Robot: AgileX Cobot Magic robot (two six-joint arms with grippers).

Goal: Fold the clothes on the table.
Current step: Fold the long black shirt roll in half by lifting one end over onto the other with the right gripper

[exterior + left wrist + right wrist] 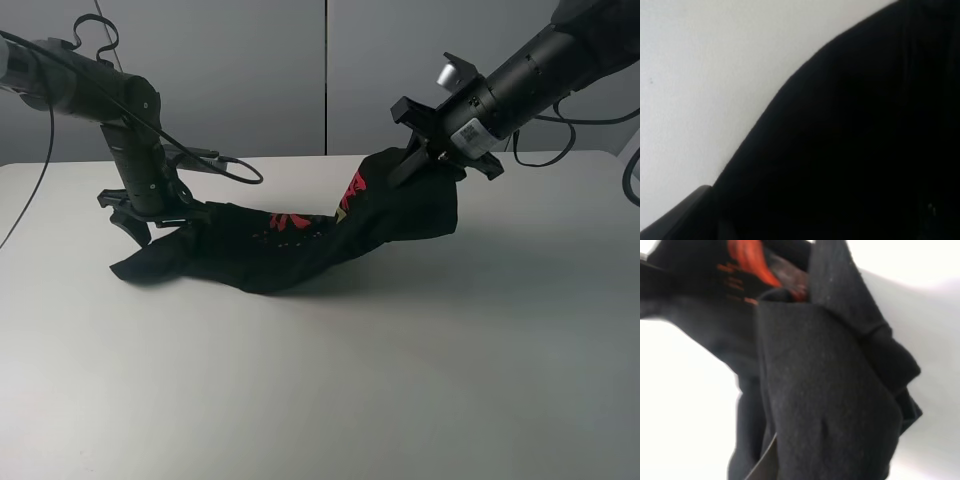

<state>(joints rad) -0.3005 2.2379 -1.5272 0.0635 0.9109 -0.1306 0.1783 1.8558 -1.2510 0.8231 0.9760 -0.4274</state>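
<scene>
The clothes are one black T-shirt (300, 250) with red print, stretched between both grippers over the white table (400, 390). My left gripper (160, 218) sits low at the shirt's left end and looks shut on the cloth, with that end drooping onto the table. My right gripper (415, 165) is shut on the shirt's right end and holds it raised above the table. Black cloth (850, 140) fills most of the left wrist view. The right wrist view shows bunched cloth (830, 390) with red and orange print, which hides the fingers.
Grey wall panels (300, 70) stand behind the table's far edge. Black cables (225, 165) hang from the left arm above the shirt. Bare white tabletop stretches in front of the shirt and to its right.
</scene>
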